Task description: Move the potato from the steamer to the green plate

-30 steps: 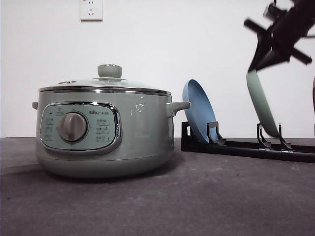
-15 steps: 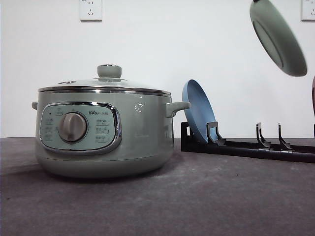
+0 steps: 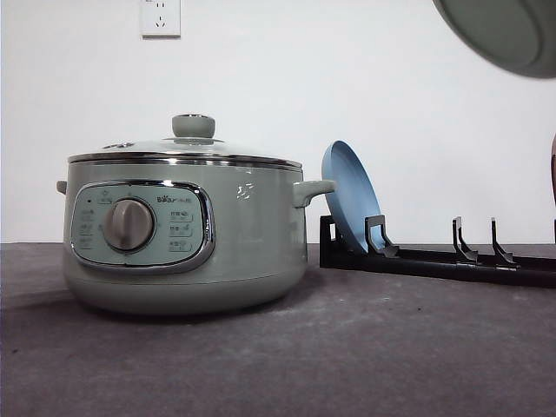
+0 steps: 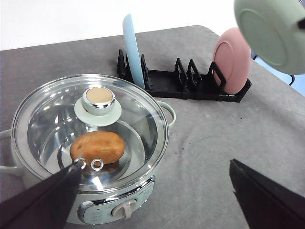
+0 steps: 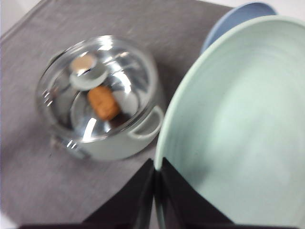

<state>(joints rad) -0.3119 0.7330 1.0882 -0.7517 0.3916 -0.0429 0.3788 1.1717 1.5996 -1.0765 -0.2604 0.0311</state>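
Observation:
The potato (image 4: 97, 147) lies inside the steamer (image 3: 182, 234), under its shut glass lid (image 4: 57, 119); it also shows through the lid as the potato (image 5: 102, 102). My right gripper (image 5: 157, 169) is shut on the rim of the green plate (image 5: 238, 124). That green plate (image 3: 504, 35) hangs high in the air at the right, above the rack, and is seen again as the green plate (image 4: 271, 33). Above the near side of the steamer (image 4: 90, 152), my left gripper (image 4: 155, 164) is open and holds nothing.
A black dish rack (image 3: 434, 256) stands right of the steamer on the grey table (image 3: 347, 347). It holds a blue plate (image 3: 350, 195) on edge and a pink plate (image 4: 232, 59) at its far end. The lid has a green knob (image 3: 193, 125).
The green plate has been lifted out of the rack and up and to the right, tilting flatter, until it sits at the front view's top right edge. The steamer has not moved.

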